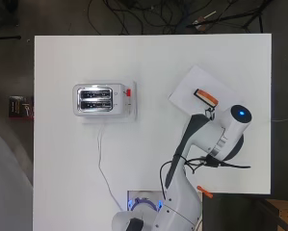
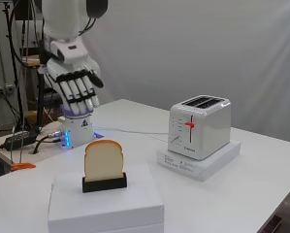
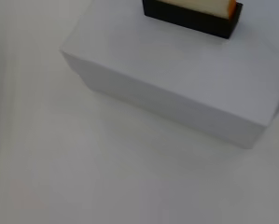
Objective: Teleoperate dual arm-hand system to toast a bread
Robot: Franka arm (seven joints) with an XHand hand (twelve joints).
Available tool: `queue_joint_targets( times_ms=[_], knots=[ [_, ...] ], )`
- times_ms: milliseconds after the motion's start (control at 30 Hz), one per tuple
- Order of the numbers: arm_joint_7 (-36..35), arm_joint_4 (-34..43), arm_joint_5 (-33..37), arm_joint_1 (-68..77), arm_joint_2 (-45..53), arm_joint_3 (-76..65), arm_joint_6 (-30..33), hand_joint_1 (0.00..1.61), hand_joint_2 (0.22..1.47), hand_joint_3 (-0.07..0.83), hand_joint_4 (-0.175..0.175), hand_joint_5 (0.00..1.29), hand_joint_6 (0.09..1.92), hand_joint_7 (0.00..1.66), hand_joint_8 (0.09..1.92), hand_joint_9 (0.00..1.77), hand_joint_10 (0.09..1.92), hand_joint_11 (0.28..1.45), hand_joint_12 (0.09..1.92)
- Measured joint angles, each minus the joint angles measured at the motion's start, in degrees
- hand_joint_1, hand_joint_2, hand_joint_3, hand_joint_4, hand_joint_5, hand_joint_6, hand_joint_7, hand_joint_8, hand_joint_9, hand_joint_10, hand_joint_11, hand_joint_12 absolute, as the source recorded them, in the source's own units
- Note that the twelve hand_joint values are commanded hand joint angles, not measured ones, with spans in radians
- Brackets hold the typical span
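A slice of bread (image 2: 104,158) stands upright in a black holder (image 2: 104,183) on a white box (image 2: 105,204). From overhead the bread (image 1: 206,97) shows as an orange-edged strip on the box (image 1: 189,91) at the right. The wrist view catches the holder (image 3: 191,19) and the bread's lower edge (image 3: 202,4) on the box (image 3: 176,84). My hand (image 2: 76,87) hangs well above the table, up and to the left of the bread, open with straight fingers and holding nothing. The white toaster (image 2: 199,125) with a red lever (image 2: 188,125) sits on a flat white base; its slots (image 1: 94,98) are empty.
The toaster's white cable (image 1: 102,163) runs down the table toward the arm's base (image 1: 143,204). An orange item (image 2: 22,166) lies near the table's edge by the base. Bare table (image 1: 158,139) lies between the toaster and the box.
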Motion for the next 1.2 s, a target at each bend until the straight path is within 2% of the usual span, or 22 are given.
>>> queue_joint_targets(
  times_ms=[67,167,333,600,833,900,967,1000,1033,1067,1100,1133,1200],
  knots=[
    [1.0,1.5,-2.5,3.6,2.4,-6.4,-0.6,0.16,1.16,-0.001,-0.042,0.32,0.09,0.40,0.09,0.50,0.09,0.43,0.09],
    [3.2,4.7,-6.6,17.6,-1.5,-19.5,-1.7,0.18,1.17,0.003,-0.072,0.32,0.09,0.41,0.09,0.51,0.09,0.43,0.09],
    [6.2,11.7,-13.6,49.7,-15.9,-41.6,-4.1,0.22,1.18,0.002,-0.113,0.28,0.09,0.42,0.09,0.52,0.09,0.42,0.09],
    [10.4,23.3,-23.9,94.5,-36.2,-74.5,-7.8,0.24,1.14,-0.010,-0.121,0.27,0.09,0.42,0.09,0.51,0.09,0.43,0.09],
    [12.9,26.4,-26.6,99.5,-39.9,-82.2,-8.2,0.29,1.11,-0.011,-0.117,0.25,0.09,0.40,0.09,0.48,0.09,0.42,0.09],
    [13.7,25.7,-26.8,99.1,-40.0,-82.0,-7.8,0.34,1.09,-0.015,-0.100,0.27,0.09,0.40,0.09,0.47,0.09,0.41,0.09],
    [14.5,23.6,-27.8,98.1,-40.0,-81.0,-7.1,0.42,1.09,-0.006,-0.056,0.41,0.09,0.49,0.09,0.56,0.09,0.44,0.09],
    [14.8,22.3,-28.4,97.6,-40.0,-80.5,-6.6,0.78,1.10,-0.002,-0.095,0.54,0.43,0.70,0.32,0.78,0.32,0.55,0.09],
    [15.0,21.1,-29.3,97.1,-40.0,-80.1,-6.1,1.00,1.11,-0.002,-0.131,0.67,0.70,0.87,0.64,0.99,0.51,0.66,0.20],
    [15.1,20.1,-30.1,96.4,-40.0,-79.7,-5.3,1.13,1.13,-0.004,-0.153,0.73,0.87,0.96,0.86,1.14,0.60,0.69,0.44],
    [14.9,19.5,-30.6,95.3,-40.2,-79.2,-4.0,1.19,1.15,-0.004,-0.165,0.74,0.99,1.01,0.96,1.23,0.59,0.67,0.63],
    [14.8,19.2,-30.4,94.2,-40.3,-79.1,-2.6,1.22,1.15,-0.001,-0.171,0.74,1.07,1.04,0.99,1.29,0.51,0.66,0.72],
    [14.9,19.3,-29.1,92.9,-40.7,-79.3,-1.0,1.24,1.16,-0.003,-0.175,0.73,1.16,1.08,0.97,1.39,0.33,0.64,0.81]
  ],
)
